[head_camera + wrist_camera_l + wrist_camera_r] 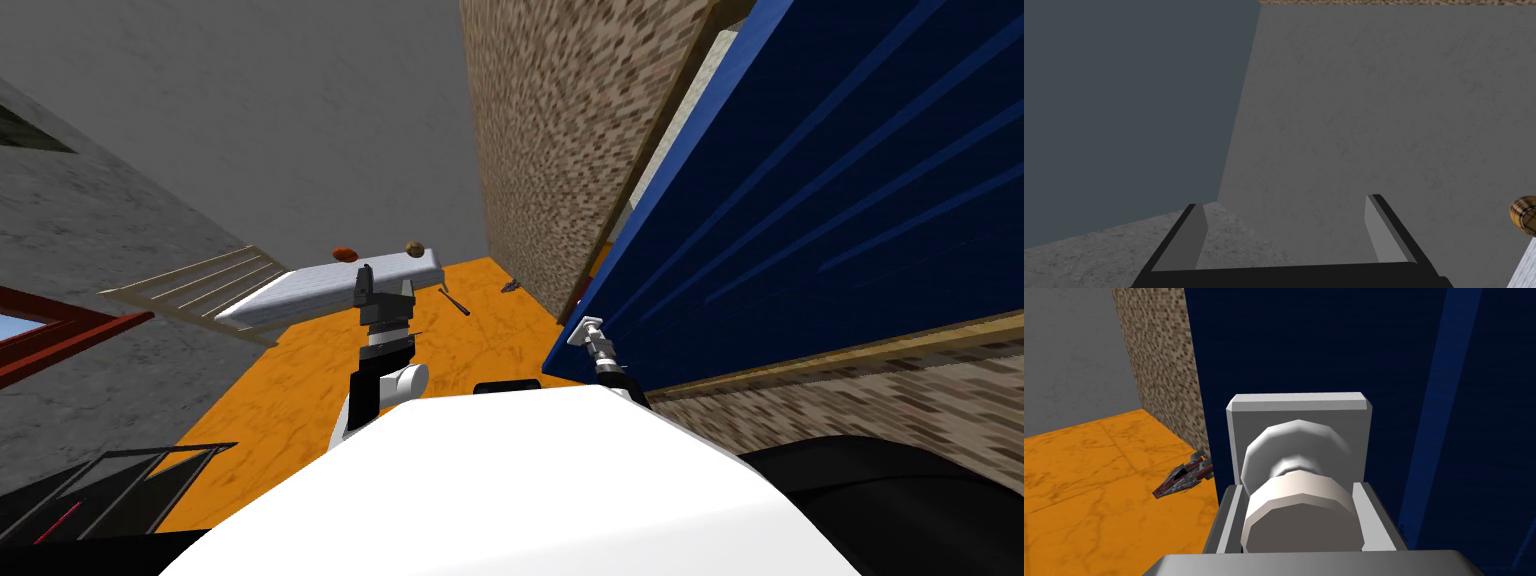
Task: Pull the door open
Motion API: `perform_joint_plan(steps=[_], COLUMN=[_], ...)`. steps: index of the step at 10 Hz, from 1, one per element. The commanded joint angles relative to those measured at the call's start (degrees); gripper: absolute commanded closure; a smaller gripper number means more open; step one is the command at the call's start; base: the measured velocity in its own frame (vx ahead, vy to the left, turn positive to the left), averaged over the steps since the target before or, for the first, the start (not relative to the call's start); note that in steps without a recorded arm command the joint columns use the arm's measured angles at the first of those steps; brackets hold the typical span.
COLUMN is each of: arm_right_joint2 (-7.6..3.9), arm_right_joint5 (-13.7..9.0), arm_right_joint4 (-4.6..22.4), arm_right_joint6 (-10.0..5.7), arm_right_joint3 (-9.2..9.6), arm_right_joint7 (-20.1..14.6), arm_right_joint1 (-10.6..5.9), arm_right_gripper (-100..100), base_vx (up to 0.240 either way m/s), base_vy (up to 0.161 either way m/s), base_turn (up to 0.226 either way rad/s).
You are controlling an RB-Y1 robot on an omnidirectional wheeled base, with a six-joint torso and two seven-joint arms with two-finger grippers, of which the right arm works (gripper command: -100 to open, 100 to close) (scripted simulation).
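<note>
A dark blue panelled door stands ajar on my right, swung out from its tan frame in the speckled brown wall. Its round white knob sits on a square white plate near the door's free edge. My right gripper is shut on the knob, one finger pressed to each side; in the head view it meets the door's edge. My left gripper is held up ahead of my chest, open with nothing between its fingers.
Orange floor stretches ahead. A white slab-like bed with two small round things lies against the grey wall. A small toy ship lies on the floor by the brick wall, a dark stick nearby.
</note>
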Motion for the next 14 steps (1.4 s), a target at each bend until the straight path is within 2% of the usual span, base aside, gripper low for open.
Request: perform_joint_plan(steps=[1, 4, 5, 14], arm_right_joint2=[-0.89, -2.22, -1.96, -6.31], arm_right_joint5=[0.24, 0.58, 0.5, 1.97], arm_right_joint4=[-0.15, -0.2, -0.02, 0.13], arm_right_joint6=[-0.61, -1.42, -1.15, -4.23], arm_right_joint3=[0.56, 1.46, 1.3, 4.41], arm_right_joint7=[-0.84, -2.06, -1.81, -5.98], arm_right_joint1=[0.17, 0.48, 0.43, 1.44], arm_right_gripper=[100, 100, 100, 100], base_vx=[-0.198, -0.182, -0.075, -0.18], base_vy=[-0.018, -0.02, -0.01, -0.034], base_turn=[0.133, 0.094, 0.027, 0.115])
